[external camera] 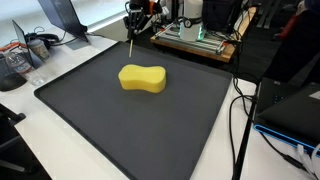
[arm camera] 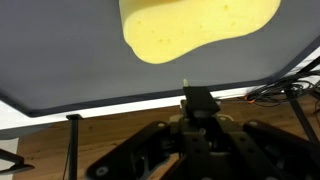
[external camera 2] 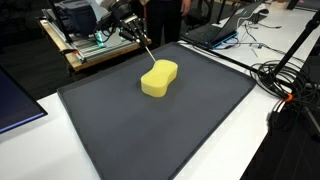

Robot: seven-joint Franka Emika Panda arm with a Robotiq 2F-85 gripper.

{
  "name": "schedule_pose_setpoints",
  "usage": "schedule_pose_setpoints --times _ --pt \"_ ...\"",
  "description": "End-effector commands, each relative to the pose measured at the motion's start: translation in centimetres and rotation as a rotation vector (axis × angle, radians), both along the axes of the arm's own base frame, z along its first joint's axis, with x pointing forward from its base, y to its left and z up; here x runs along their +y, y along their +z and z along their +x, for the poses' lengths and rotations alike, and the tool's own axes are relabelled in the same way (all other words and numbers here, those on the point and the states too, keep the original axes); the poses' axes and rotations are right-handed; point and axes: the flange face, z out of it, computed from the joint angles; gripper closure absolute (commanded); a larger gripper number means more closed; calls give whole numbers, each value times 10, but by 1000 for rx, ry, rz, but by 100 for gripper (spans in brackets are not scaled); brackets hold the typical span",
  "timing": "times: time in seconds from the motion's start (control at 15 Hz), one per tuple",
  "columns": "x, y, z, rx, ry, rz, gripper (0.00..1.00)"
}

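One yellow sponge (external camera: 142, 78) lies flat on a black mat (external camera: 120, 135), a little above the middle of the frame in both exterior views and well inside the mat's edges. Its peanut outline is pinched at the waist between two rounded lobes. That shape, with the pitted, porous face in the wrist view, suggests soft foam. The mat looks matte and finely grained, probably laid to give grip and to spare the white bench (external camera: 45, 150).

The hand (external camera: 137, 18) hangs at the upper middle of the frame, over the mat's far edge. It is clenched on a thin pale stick (external camera: 130, 45) that slants down toward the sponge. The tip appears to stop just short of the foam. Pinching the stick at its top end leaves the long shaft free to reach. Cables (external camera 2: 285, 80) trail at the right of the frame.
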Motion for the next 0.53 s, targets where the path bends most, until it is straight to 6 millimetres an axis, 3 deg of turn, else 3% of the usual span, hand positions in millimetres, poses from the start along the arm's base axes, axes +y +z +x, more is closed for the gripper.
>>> schedule_pose_setpoints --times 0.0,0.47 --pt "35 18 -20 -12 -18 -92 97" --pt "126 48 -35 51 -16 -319 97"
